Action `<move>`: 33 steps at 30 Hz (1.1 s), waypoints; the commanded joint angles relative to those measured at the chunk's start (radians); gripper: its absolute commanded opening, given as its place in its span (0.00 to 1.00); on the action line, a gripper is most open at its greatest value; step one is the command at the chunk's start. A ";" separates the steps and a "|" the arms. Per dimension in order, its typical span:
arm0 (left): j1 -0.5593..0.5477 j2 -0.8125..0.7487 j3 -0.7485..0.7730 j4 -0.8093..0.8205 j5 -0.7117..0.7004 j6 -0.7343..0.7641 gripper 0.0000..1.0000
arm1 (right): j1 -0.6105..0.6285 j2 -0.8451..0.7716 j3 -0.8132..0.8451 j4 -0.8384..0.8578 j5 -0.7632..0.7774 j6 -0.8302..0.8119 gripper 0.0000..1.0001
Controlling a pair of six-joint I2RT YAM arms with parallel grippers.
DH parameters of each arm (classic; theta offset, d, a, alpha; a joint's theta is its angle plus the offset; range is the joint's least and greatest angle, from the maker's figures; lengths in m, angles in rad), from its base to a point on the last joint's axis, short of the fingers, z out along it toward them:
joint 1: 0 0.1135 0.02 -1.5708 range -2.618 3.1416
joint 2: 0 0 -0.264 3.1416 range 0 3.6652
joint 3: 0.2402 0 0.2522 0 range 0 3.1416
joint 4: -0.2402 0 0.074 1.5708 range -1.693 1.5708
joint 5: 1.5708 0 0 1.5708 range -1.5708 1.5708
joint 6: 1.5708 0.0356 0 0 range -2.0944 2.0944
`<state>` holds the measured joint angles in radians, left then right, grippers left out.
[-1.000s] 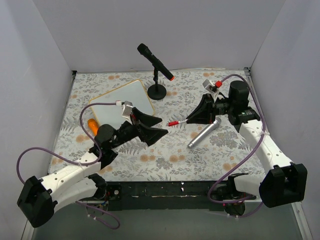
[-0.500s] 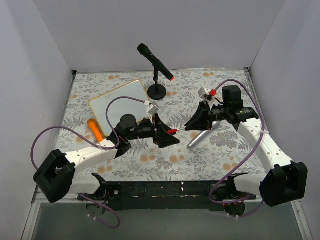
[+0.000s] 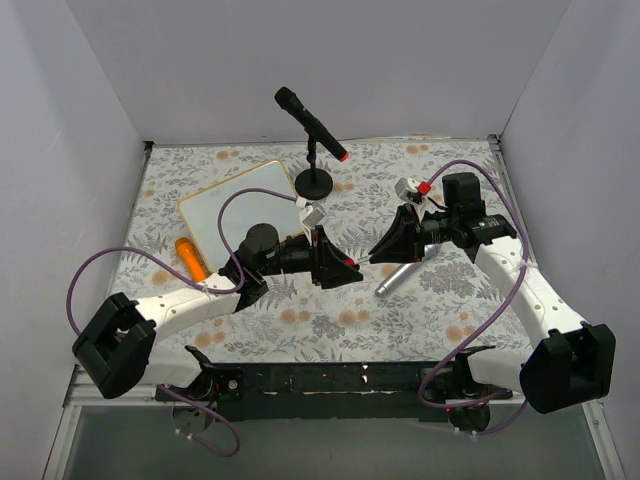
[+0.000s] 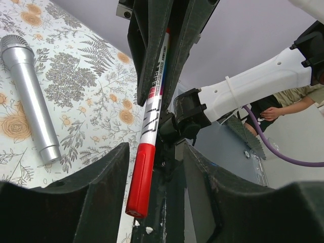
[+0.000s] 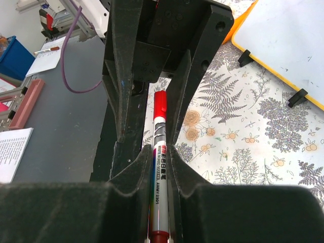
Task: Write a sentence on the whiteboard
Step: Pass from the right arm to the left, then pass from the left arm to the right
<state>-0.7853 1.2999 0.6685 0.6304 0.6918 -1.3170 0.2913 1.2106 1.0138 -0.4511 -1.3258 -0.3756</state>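
Note:
The red-capped whiteboard marker (image 3: pixel 352 261) hangs in the air at mid-table, and my right gripper (image 3: pixel 376 251) is shut on its white barrel (image 5: pixel 159 172). The cap end (image 4: pixel 141 177) points at my left gripper (image 3: pixel 338 268). That gripper's jaws stand on either side of the cap, open, with a gap on the right side. In the left wrist view the left gripper (image 4: pixel 154 154) frames the cap and the right gripper's black fingers (image 4: pixel 152 45) beyond. The whiteboard (image 3: pixel 242 208) lies at the back left with a plain white face (image 5: pixel 288 40); the sentence is out of view.
A silver microphone (image 3: pixel 406 268) lies on the floral cloth just below the right gripper, also seen in the left wrist view (image 4: pixel 30 96). A black microphone on a round-based stand (image 3: pixel 314 183) stands at the back centre. An orange object (image 3: pixel 190 258) lies beside the whiteboard. White walls enclose three sides.
My left arm has swung right to the marker and its jaws have narrowed round the red cap. The right gripper has shifted slightly toward the front with the marker.

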 commanded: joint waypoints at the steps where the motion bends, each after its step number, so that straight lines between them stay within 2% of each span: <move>1: -0.003 -0.044 0.042 -0.064 -0.025 0.059 0.44 | 0.006 -0.011 0.026 -0.012 -0.012 -0.020 0.01; 3: -0.003 -0.051 0.045 -0.078 -0.031 0.070 0.42 | 0.006 -0.006 0.026 -0.012 -0.013 -0.020 0.01; 4: -0.003 -0.053 0.048 -0.089 -0.031 0.079 0.35 | 0.005 -0.006 0.026 -0.012 -0.013 -0.020 0.01; 10: -0.003 -0.062 0.045 -0.080 -0.029 0.087 0.17 | 0.006 -0.008 0.017 -0.011 -0.013 -0.020 0.01; 11: -0.003 -0.063 0.045 -0.075 -0.023 0.090 0.05 | 0.006 -0.009 0.017 -0.011 -0.012 -0.019 0.01; 12: -0.003 -0.060 0.045 -0.071 -0.018 0.090 0.00 | 0.006 -0.011 0.016 -0.009 -0.013 -0.019 0.01; 13: -0.003 -0.060 0.045 -0.063 -0.011 0.091 0.00 | 0.005 -0.011 0.016 -0.009 -0.013 -0.017 0.01; 15: -0.003 -0.062 0.033 -0.051 -0.005 0.093 0.00 | 0.006 -0.016 0.014 -0.003 -0.013 -0.009 0.13; 16: -0.003 -0.067 0.026 -0.031 -0.002 0.091 0.00 | 0.006 -0.017 0.011 0.000 -0.015 -0.003 0.31; 19: -0.003 -0.085 -0.012 0.032 -0.003 0.068 0.00 | 0.005 -0.034 -0.004 0.061 -0.032 0.073 0.61; 22: -0.003 -0.097 -0.041 0.072 -0.015 0.044 0.00 | 0.002 -0.057 -0.044 0.199 -0.084 0.242 0.68; 23: -0.003 -0.099 -0.044 0.080 -0.021 0.039 0.00 | -0.001 -0.066 -0.073 0.312 -0.105 0.300 0.68; 24: -0.003 -0.097 -0.052 0.094 -0.021 0.035 0.00 | -0.006 -0.072 -0.095 0.384 -0.111 0.452 0.69; 25: -0.005 -0.096 -0.055 0.098 -0.021 0.029 0.00 | -0.007 -0.077 -0.115 0.463 -0.118 0.528 0.69; 26: -0.005 -0.091 -0.055 0.104 -0.023 0.025 0.00 | -0.012 -0.079 -0.151 0.609 -0.119 0.594 0.69; 28: -0.005 -0.082 -0.061 0.126 -0.026 0.010 0.00 | -0.017 -0.082 -0.173 0.742 -0.110 0.738 0.68; 33: -0.006 -0.050 -0.063 0.176 -0.037 -0.017 0.00 | -0.023 -0.075 -0.170 0.759 -0.081 0.784 0.67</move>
<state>-0.7879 1.2392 0.6136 0.7349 0.6739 -1.3079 0.2749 1.1473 0.8379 0.1295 -1.4017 0.2497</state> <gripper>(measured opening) 0.128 0.677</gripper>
